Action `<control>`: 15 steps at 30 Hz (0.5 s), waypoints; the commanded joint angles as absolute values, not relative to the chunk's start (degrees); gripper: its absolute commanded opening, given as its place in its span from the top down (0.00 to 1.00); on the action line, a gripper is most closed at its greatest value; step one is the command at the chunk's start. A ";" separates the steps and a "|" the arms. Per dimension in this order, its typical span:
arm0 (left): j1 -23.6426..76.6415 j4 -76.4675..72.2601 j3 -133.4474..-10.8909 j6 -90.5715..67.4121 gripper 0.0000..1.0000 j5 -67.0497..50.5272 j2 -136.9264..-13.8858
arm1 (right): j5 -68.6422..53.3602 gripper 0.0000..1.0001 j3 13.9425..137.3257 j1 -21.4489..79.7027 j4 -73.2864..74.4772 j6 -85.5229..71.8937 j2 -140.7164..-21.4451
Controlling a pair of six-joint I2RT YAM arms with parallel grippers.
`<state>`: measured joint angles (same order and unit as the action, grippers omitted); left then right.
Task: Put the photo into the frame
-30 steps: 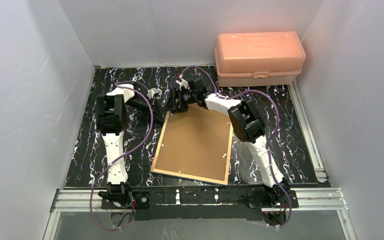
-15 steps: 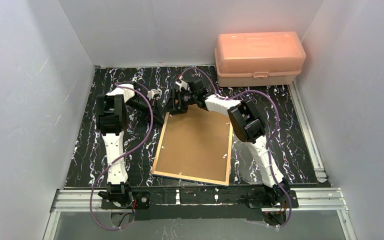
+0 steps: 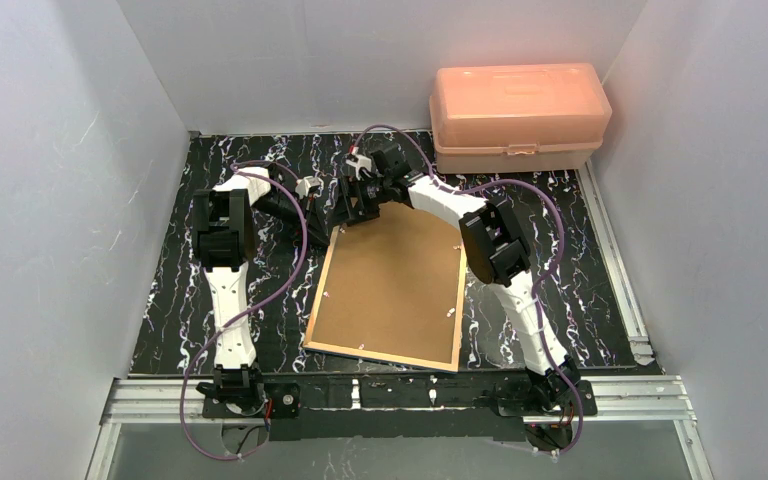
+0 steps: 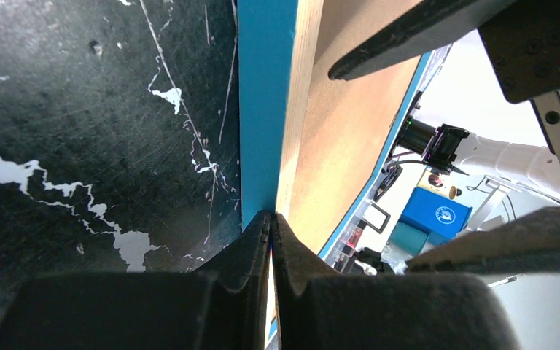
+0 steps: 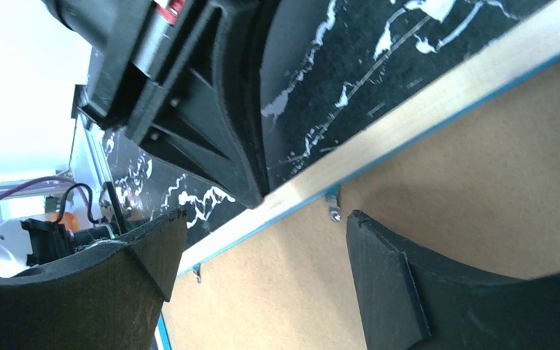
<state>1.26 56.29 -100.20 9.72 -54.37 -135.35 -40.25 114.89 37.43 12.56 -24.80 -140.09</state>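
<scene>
The frame (image 3: 380,352) lies face down on the black marbled table, its brown backing board (image 3: 390,285) facing up. The photo is hidden. My left gripper (image 3: 330,216) is shut at the frame's far left corner. In the left wrist view its tips (image 4: 271,216) press against the edge between the blue outer side and the wood back rim. My right gripper (image 3: 360,203) is open just above the far edge. In the right wrist view its jaws (image 5: 266,226) stand wide over the backing board (image 5: 481,182) beside a metal tab (image 5: 332,211) and the wood edge (image 5: 423,95).
A pink plastic box (image 3: 518,115) stands at the back right. White walls close in the table on three sides. The two grippers sit close together at the frame's far left corner; the left gripper's black fingers (image 5: 211,109) fill the top of the right wrist view.
My right gripper has shifted a little toward the far left over the frame's corner. The left gripper and the frame have hardly moved.
</scene>
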 commanded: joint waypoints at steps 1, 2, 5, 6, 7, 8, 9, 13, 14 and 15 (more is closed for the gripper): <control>2.02 55.77 -100.79 9.61 0.98 -53.00 -134.44 | -41.70 0.13 117.56 36.87 17.58 -21.13 -142.11; 1.99 55.81 -100.81 9.58 0.98 -52.99 -134.47 | -41.78 0.13 117.41 36.81 17.99 -20.90 -142.26; 2.00 55.73 -100.71 9.67 0.99 -52.80 -134.47 | -42.64 0.13 117.30 36.68 18.01 -20.37 -142.87; 1.96 55.72 -100.72 9.61 0.99 -52.82 -134.52 | -43.11 0.13 117.67 36.71 18.17 -20.20 -143.17; 2.00 55.72 -100.72 9.61 0.99 -52.81 -134.54 | -43.39 0.13 118.19 36.66 18.45 -19.82 -143.62; 2.01 55.72 -100.72 9.58 1.00 -52.82 -134.56 | -43.69 0.13 118.85 36.65 18.86 -19.63 -144.05; 2.09 55.72 -100.72 9.54 1.00 -52.86 -134.63 | -43.98 0.13 119.48 36.71 19.09 -19.49 -144.64; 2.15 55.68 -100.81 9.40 1.00 -53.02 -134.57 | -45.52 0.14 120.76 36.67 18.89 -19.68 -146.02; 2.13 55.64 -100.76 9.40 1.00 -53.08 -134.56 | -45.61 0.14 120.57 36.73 18.55 -19.69 -145.99; 2.19 55.64 -100.72 9.39 1.00 -53.08 -134.64 | -45.76 0.15 120.24 36.74 18.01 -19.87 -145.94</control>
